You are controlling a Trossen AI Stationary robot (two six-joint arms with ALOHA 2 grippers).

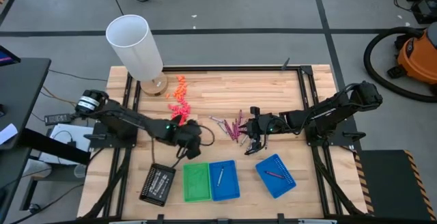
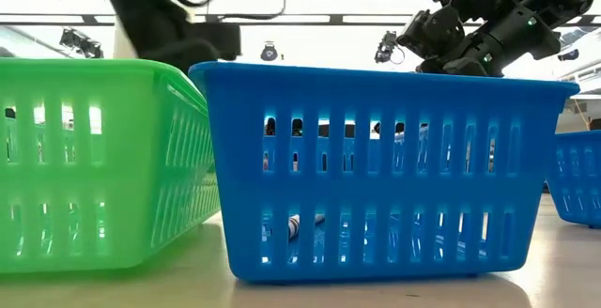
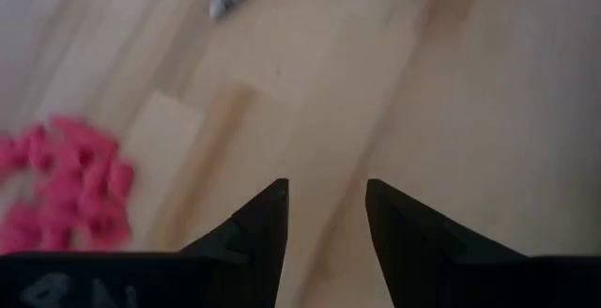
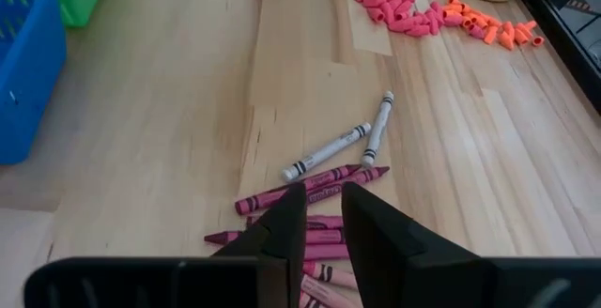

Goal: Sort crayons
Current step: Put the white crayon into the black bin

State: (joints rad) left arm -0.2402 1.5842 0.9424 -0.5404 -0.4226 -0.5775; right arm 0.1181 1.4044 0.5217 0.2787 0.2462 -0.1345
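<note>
From above, the short magenta-pink and silver-grey wax crayons [image 1: 231, 126] lie loose mid-tabletop, with one more inside the middle blue slotted plastic basket [image 1: 224, 181] and one in the far-right blue basket [image 1: 276, 175]. The level view hides the pile behind basket walls. The right gripper [image 4: 322, 216] hovers over the crayons, jaws parted and empty. The left gripper [image 3: 325, 219], also released, hangs over bare wood beside blurred pink bits [image 3: 66, 195].

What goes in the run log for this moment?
left tool: open, empty, over bare wood | right tool: open, empty, above magenta wax crayons | two silver-grey crayons loose | middle blue slotted tray: one crayon
</note>
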